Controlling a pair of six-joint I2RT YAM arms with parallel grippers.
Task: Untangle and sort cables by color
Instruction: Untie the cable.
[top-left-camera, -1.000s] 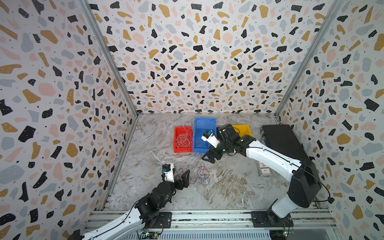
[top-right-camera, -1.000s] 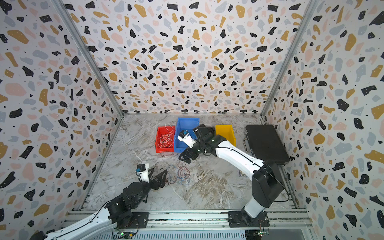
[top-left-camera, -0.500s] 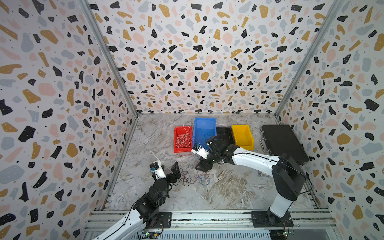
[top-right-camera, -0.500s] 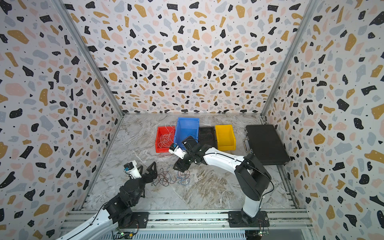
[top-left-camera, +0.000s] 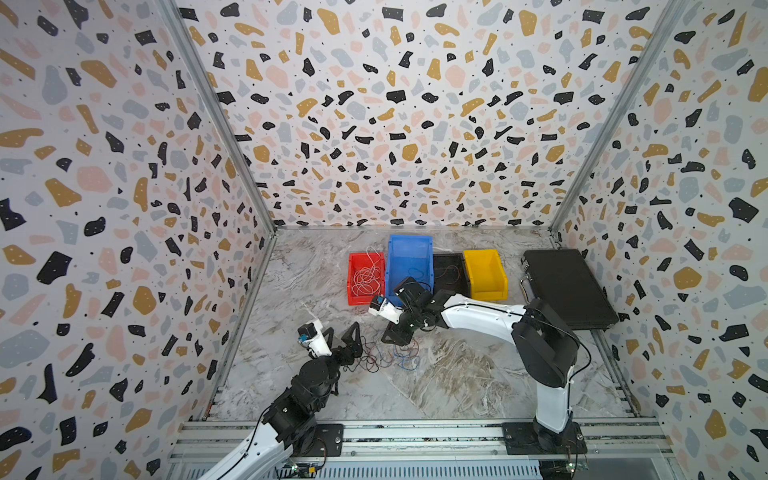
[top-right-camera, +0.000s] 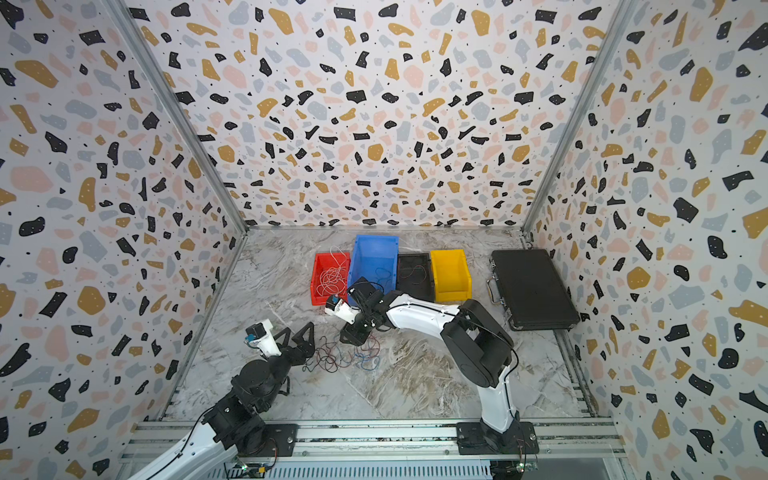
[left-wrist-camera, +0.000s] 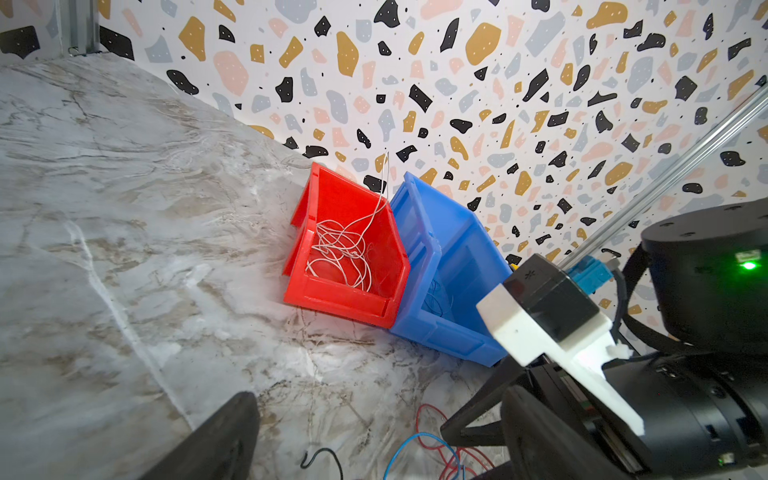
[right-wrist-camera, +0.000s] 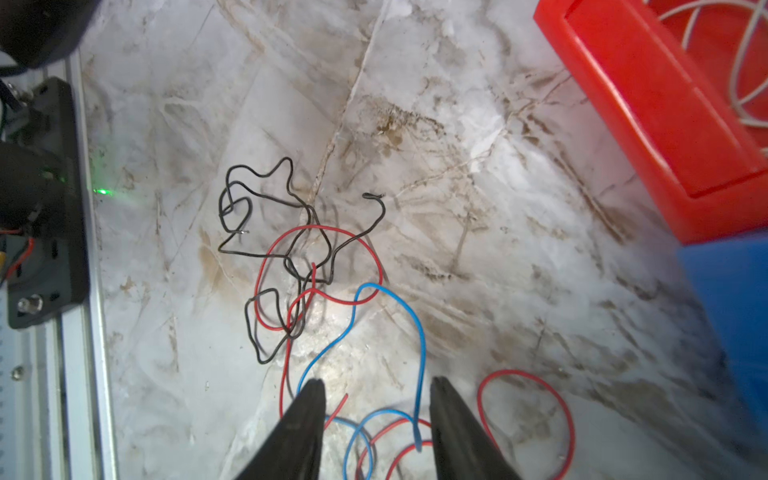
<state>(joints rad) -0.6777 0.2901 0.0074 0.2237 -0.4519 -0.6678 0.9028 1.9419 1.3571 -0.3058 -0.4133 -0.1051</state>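
A tangle of red, blue and black cables (top-left-camera: 386, 357) (top-right-camera: 345, 357) lies on the marble table between the two arms. My right gripper (top-left-camera: 399, 336) (top-right-camera: 353, 334) (right-wrist-camera: 376, 415) is down over its far edge, open, with loops of a blue cable (right-wrist-camera: 415, 324) and a red cable (right-wrist-camera: 324, 232) lying between the fingers. A black cable (right-wrist-camera: 266, 199) curls further off. My left gripper (top-left-camera: 343, 334) (top-right-camera: 296, 334) (left-wrist-camera: 374, 449) stands wide open at the tangle's left edge, holding nothing. White cables (top-left-camera: 365, 278) (left-wrist-camera: 340, 249) lie in the red bin.
At the back stand a red bin (top-left-camera: 365, 300), a blue bin (top-left-camera: 409, 249), a black bin (top-left-camera: 449, 257) holding thin wires, and a yellow bin (top-left-camera: 484, 270). A black case (top-left-camera: 569, 286) lies at the right. The aluminium rail (top-left-camera: 415, 436) runs along the front edge.
My right arm has come down from the bins to the tangle, and its jaws have narrowed. The left gripper has shifted left, away from the pile's middle, and stays open.
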